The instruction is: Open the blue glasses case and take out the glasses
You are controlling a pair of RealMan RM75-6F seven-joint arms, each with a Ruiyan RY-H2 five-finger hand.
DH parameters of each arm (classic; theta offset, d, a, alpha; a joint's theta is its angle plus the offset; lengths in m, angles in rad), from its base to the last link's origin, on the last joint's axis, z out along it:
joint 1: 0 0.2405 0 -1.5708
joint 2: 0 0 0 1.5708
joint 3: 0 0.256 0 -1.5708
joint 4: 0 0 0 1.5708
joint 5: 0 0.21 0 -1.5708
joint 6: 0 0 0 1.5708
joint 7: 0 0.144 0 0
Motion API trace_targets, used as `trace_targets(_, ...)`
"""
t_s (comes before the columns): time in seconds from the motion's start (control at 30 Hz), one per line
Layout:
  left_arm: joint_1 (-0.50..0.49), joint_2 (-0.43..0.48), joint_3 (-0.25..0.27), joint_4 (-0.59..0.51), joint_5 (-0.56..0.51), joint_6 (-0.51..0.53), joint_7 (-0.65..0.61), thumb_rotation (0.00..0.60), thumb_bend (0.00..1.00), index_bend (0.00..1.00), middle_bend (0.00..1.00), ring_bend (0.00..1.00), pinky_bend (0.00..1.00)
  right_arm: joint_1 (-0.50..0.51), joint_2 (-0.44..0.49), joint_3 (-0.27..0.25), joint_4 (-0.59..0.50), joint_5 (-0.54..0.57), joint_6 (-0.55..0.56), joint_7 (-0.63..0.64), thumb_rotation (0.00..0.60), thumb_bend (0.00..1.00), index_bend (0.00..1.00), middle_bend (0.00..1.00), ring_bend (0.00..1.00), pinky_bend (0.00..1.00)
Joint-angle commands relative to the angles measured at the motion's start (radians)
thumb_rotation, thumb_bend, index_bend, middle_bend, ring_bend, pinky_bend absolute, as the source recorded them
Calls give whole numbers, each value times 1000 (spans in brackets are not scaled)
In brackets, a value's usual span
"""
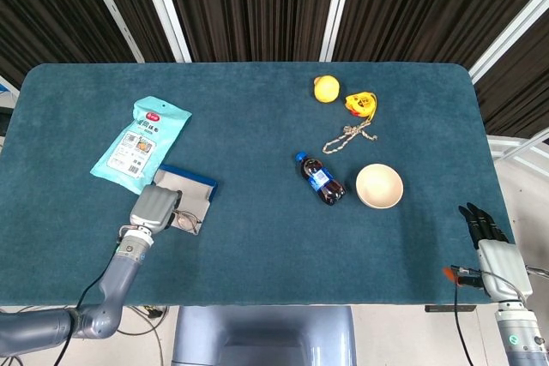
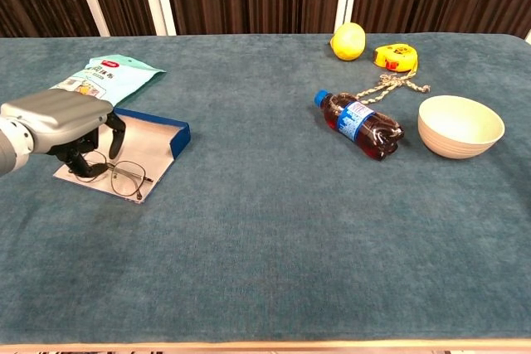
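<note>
The case [image 2: 153,134] lies open near the table's [image 1: 257,237] left front, glasses [image 2: 116,175] on its grey lining. The left hand [image 2: 58,118] hovers over them, fingers [image 2: 83,155] curled down onto the frame; whether they grip it is unclear. A snack bag [image 1: 141,143] lies just behind. The right hand [image 1: 489,233] rests off the table's right front corner, fingers straight, holding nothing.

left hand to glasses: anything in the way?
Nothing visible. The left hand is already down over the glasses, which lie exposed on the open blue glasses case. The snack packet lies behind the case, off that path.
</note>
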Motion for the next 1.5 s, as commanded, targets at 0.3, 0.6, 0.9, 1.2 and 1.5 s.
trace_targets(0.3,-8,-26,-6,11,-3,-7,5,600,360,547,1000,950,1000,0,1,0,-2,2,-2,3,600,170,0,0,0,208)
trace_targets(0.6,-7,-31,-5,15,-8,-10,7,600,449,594,1000,951,1000,0,4,-1,-6,5,-6,7,600,170,0,0,0,208)
trace_targets(0.9,-4,-31,-7,3,-1,-6,1,600,500,639,1000,952,1000,0,5,0,-9,8,-7,8,600,169,0,0,0,208)
trace_targets(1.2,-32,-51,-38,-111,17,3,13,600,499,638,1000,952,1000,1,5,1,-8,8,-8,9,600,170,0,0,0,209)
trace_targets(1.5,-93,-179,-67,-123,-22,7,94,600,499,628,1000,952,1000,1,6,1,-7,9,-9,12,600,169,0,0,0,208)
